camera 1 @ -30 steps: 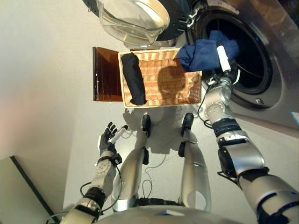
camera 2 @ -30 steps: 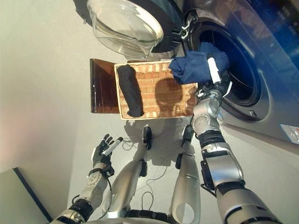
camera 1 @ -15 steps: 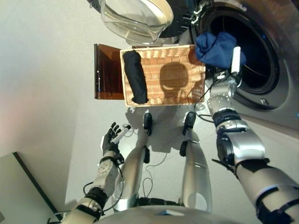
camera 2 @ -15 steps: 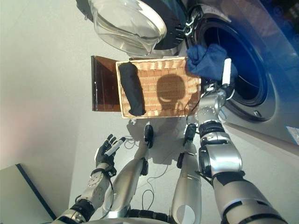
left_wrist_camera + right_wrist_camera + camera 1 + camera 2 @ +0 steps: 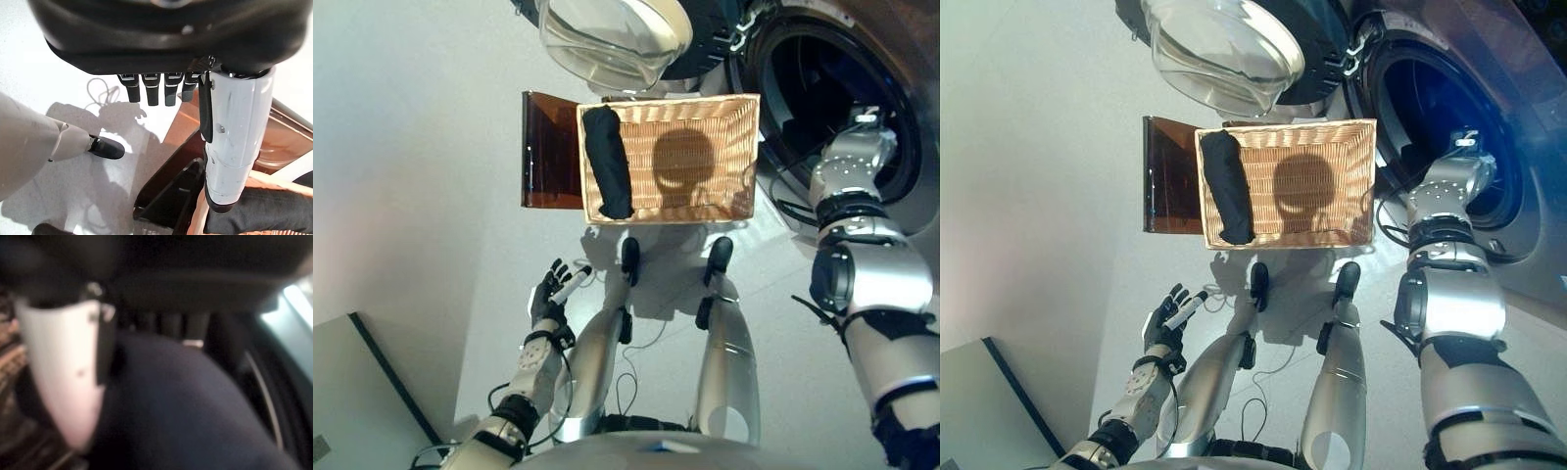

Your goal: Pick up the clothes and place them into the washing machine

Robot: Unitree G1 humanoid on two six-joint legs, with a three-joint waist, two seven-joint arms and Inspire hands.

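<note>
Silver-grey arms with black joint bands, dark left hand, white-covered thumb.

The right arm stretches forward, its right hand out of sight in the eye views. The left hand hangs low, fingers relaxed and spread.

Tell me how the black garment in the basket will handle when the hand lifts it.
The black garment lies rolled lengthwise along the wicker basket's left side, so it will probably unroll and droop once lifted. Being soft cloth, it is likely light and should neither roll away nor break.
</note>
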